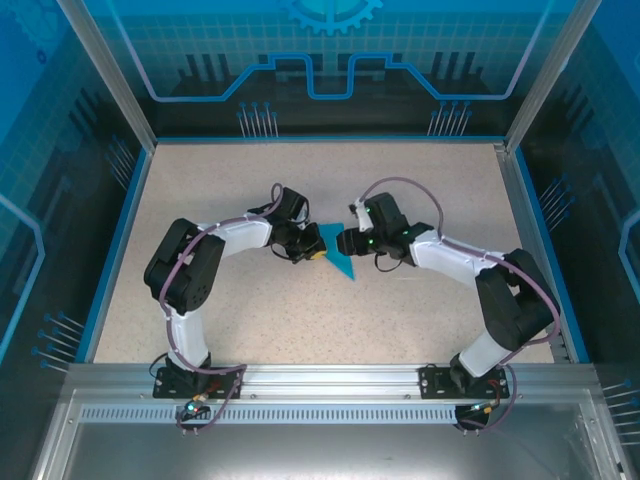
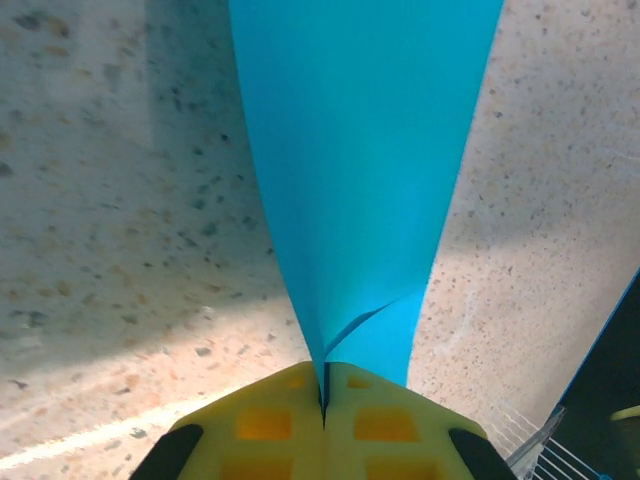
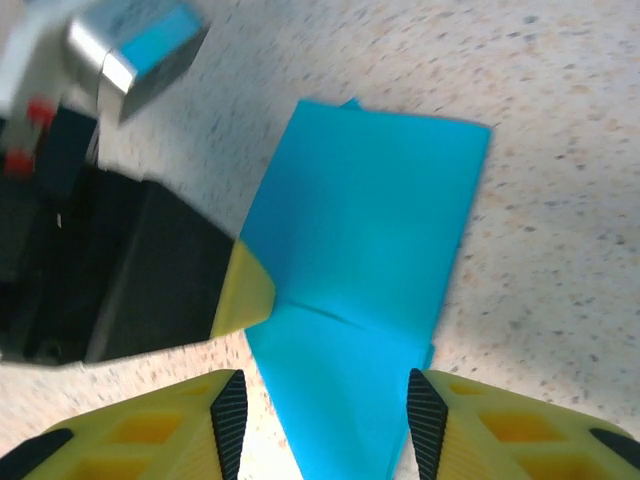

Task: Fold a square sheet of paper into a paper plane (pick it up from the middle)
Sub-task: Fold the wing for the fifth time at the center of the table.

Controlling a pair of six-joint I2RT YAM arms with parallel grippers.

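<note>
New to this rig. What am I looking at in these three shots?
Two robot arms bolted at the near edge of a speckled table, each ending in a two-finger gripper. The wide picture looks down from above and behind them. The other two come from cameras on each wrist, so the yellow fingers at their bottom edges are that arm's own. On the table is a partly folded blue paper. The left gripper is shut, pinching one edge. The right gripper is open, a finger either side of the paper.

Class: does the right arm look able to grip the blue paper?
Probably yes: the paper lies between the open fingers of the right gripper; the left gripper, shut on its edge, leaves that gap free.
</note>
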